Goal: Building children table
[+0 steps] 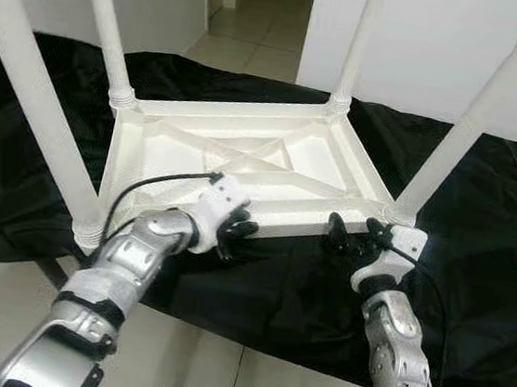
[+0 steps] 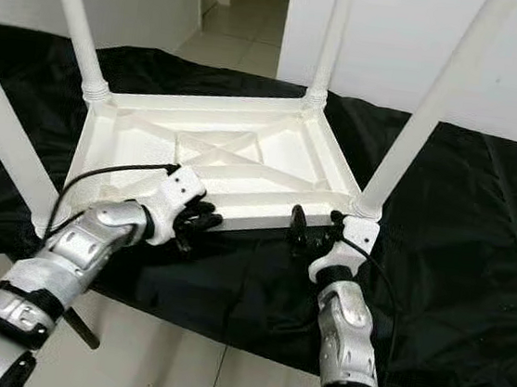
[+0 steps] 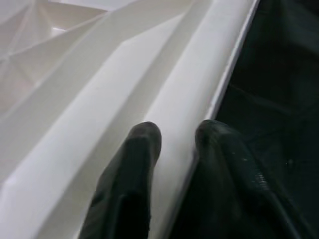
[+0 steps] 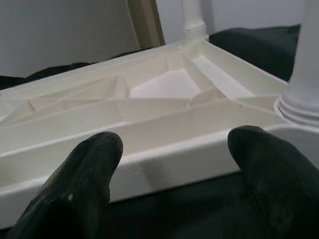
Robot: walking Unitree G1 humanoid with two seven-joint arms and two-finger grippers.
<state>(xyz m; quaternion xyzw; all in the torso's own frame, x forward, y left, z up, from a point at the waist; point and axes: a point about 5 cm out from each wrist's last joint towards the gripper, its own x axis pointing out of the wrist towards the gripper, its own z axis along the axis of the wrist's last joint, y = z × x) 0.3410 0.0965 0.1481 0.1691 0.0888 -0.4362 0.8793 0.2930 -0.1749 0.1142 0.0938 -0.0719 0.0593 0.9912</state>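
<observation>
Lying upside down on a black cloth, the white table shows its ribbed underside, crossed braces facing up. Four white legs rise from its corners: near-left leg, far-left leg, far-right leg, near-right leg. Each sits in a ringed collar at its corner.

Left side: the silver left arm reaches in from the lower left, a black cable looping over its wrist. Left gripper is at the table's near edge, left of the edge's middle. Its wrist view shows the two black fingers straddling the white rim, one on the inner face, one on the outer face by the cloth, open at the rim.

Right side: the right arm comes up from the bottom edge. Right gripper sits at the near edge too, just beside the near-right leg's collar. Its fingers are spread wide, the rim visible in the gap between them; whether the tips touch the rim cannot be told from the wrist view.

Cloth covers a low surface; pale tiled floor shows below it, and also beyond, through a doorway between white walls.
</observation>
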